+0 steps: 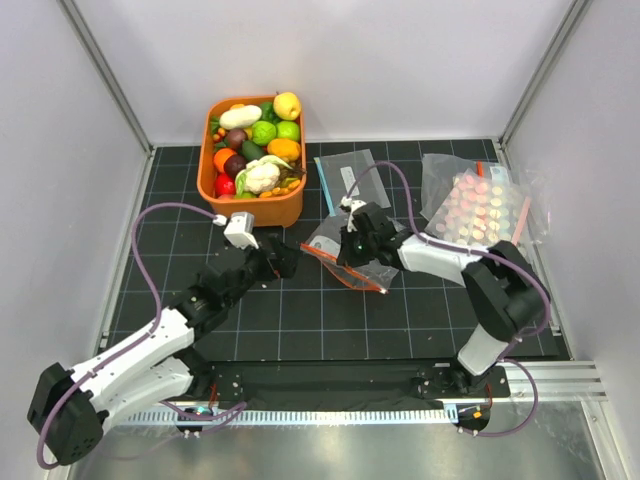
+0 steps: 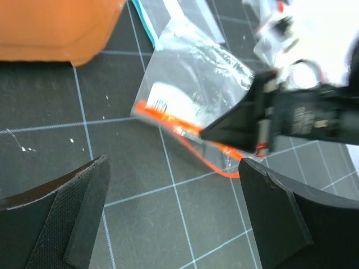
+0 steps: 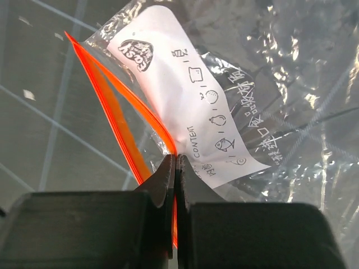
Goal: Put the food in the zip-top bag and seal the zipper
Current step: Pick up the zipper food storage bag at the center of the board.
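Crinkly, glossy clear plastic for the zip-top bag (image 3: 291, 84), full of creases and white glare, with a flat matt white printed panel (image 3: 185, 95) on one face. Smooth, bright orange-red plastic along the zipper (image 3: 106, 101), slightly translucent. Matt black plastic on the fingers (image 3: 157, 190) of the right gripper (image 3: 176, 168); finely dimpled, rubbery-looking black on the inner face of the fingers (image 2: 73, 218) of the left gripper (image 2: 174, 168). Dull black bench (image 1: 320, 310) mat with thin pale grid lines and small white scuffs. Smooth orange plastic for the bin (image 1: 212, 185); smooth moulded food (image 1: 262, 177) inside. Pale metal rail (image 1: 560, 375) at the near edge.
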